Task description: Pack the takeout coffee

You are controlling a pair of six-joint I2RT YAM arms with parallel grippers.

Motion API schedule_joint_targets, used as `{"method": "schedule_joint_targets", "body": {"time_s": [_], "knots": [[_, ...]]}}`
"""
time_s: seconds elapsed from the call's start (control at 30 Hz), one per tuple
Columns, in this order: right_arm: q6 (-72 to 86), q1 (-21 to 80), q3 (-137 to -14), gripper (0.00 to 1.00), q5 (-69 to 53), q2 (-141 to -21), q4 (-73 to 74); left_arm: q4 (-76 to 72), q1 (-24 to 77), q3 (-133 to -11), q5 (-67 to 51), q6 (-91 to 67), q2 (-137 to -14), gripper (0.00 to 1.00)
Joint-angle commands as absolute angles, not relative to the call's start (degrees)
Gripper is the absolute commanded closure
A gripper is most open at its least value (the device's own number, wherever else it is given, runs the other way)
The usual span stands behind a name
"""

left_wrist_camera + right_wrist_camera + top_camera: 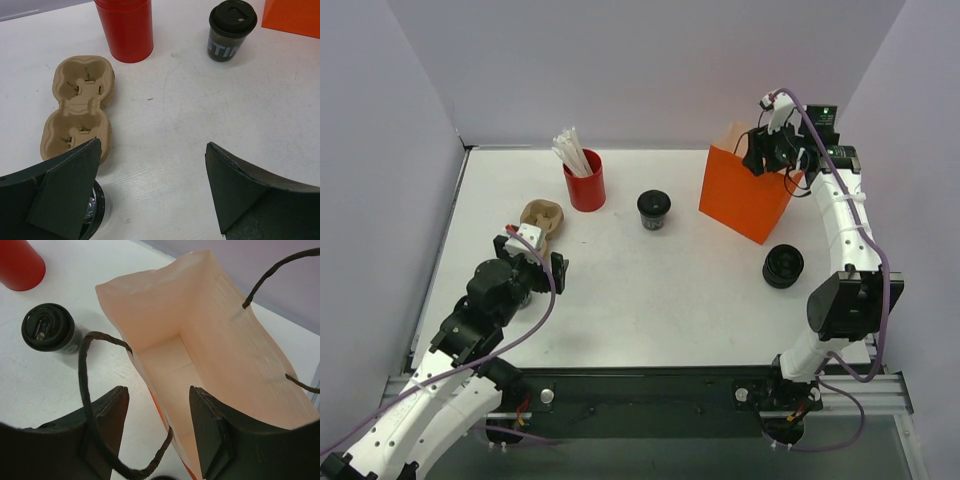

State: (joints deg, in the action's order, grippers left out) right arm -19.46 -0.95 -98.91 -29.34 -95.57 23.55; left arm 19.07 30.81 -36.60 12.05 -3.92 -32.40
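From overhead we counted one takeout coffee. One coffee cup [654, 209] stood mid-table toward the far edge. A stack of black lids sat by the right edge, on the near side of the single orange bag [745, 195] in the far right corner. There was one red cup [585, 181] of white sticks [569, 149] left of centre near the far edge, and one brown cup carrier [542, 219] toward the left edge. The left gripper [532, 252] hung just beside the carrier's near end, and the right gripper [765, 152] was up over the bag's mouth.

On to the left wrist camera. The two fingers were spread wide over bare table with nothing between them. The carrier showed two wells, both unfilled. On the side of the mid-table cup we read white letters, "STIN" and no more. The lid was black.

Last, the right wrist camera. We looked straight down into the open bag, which had two dark cord handles [84, 371]. The jaws stood apart, with the bag's near wall running between them, and we saw nothing pinched. We could read no writing on the bag.
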Motion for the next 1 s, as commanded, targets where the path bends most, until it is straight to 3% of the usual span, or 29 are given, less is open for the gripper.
{"method": "schedule_joint_targets", "body": {"time_s": [0.0, 0.07, 0.17, 0.23, 0.27, 0.37, 0.67, 0.97], "knots": [[-23.5, -1.5, -100.4, 0.48, -32.6, -96.6, 23.8, 16.1, 31.0, -36.8, 11.0, -3.2, -32.3, 0.06], [-24.3, -1.5, -100.3, 0.5, -32.8, -97.5, 23.8, 16.1, 31.0, -36.7, 11.0, -3.2, -32.3, 0.06], [-25.6, -1.5, -100.5, 0.61, -33.7, -98.4, 24.0, 15.9, 31.0, -36.7, 10.9, -3.2, -32.3, 0.06], [-27.3, -1.5, -101.2, 0.76, -34.5, -98.7, 23.9, 15.9, 31.0, -36.7, 11.0, -3.0, -32.3, 0.06], [-28.0, -1.4, -101.6, 0.89, -34.5, -99.0, 24.0, 15.9, 31.0, -36.7, 11.1, -3.0, -32.4, 0.06], [-30.8, -1.4, -103.2, 1.0, -33.8, -98.6, 24.0, 15.9, 31.0, -36.7, 11.2, -2.9, -32.3, 0.06], [-35.9, -0.4, -105.7, 1.0, -34.1, -94.1, 23.0, 15.6, 31.0, -36.3, 12.3, -2.6, -31.3, 0.06], [-39.7, 6.1, -100.6, 1.0, -33.2, -83.2, 25.8, 15.5, 30.8, -35.9, 14.8, -2.3, -29.0, 0.07]]}}
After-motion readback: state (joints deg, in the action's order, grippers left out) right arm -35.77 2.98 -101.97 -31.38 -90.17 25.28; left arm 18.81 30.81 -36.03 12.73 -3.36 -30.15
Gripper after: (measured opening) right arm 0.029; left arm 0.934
